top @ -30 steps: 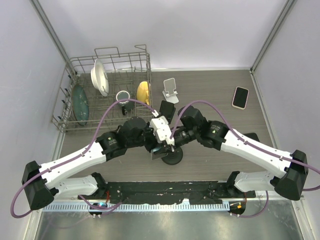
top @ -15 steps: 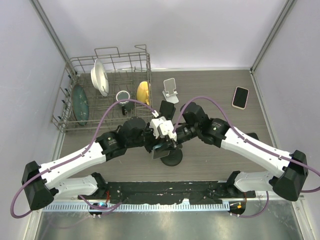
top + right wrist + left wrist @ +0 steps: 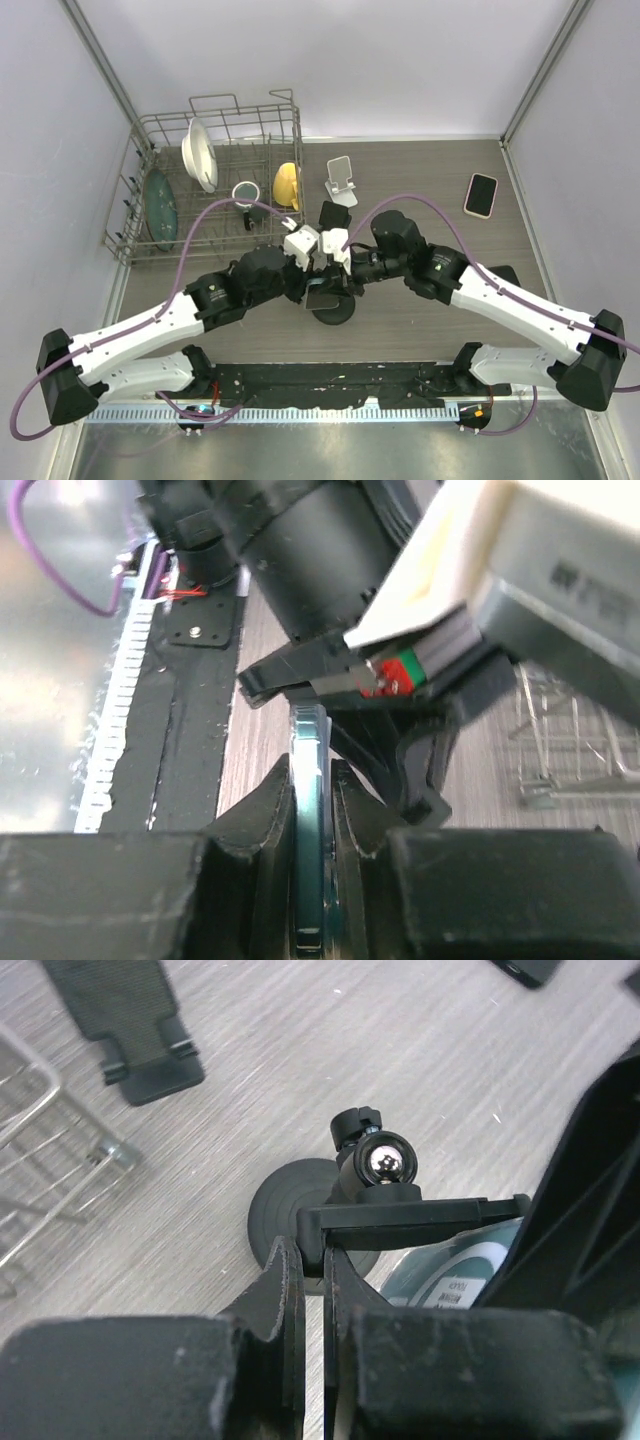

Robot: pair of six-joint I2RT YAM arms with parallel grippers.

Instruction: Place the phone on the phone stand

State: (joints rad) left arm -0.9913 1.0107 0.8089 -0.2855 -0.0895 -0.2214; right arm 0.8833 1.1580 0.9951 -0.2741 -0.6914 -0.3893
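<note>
**Phone Held Edge-On Beside the Stand's Cradle**

The phone (image 3: 308,742) is gripped edge-on by the right gripper (image 3: 310,780), whose jaws are clenched on its thin teal side. It is held just beside the black phone stand (image 3: 400,1216), near the middle of the table (image 3: 430,170). One end of the stand's cradle bar is pinched by the left gripper (image 3: 312,1260), whose jaws are closed tightly on it. The stand's round base is seen resting on the table. Whether the phone is touching the cradle cannot be told. A second phone (image 3: 481,194) is laid near the right wall, well apart. A white stand (image 3: 342,176) and a dish rack (image 3: 215,118) are set at the back.
</note>
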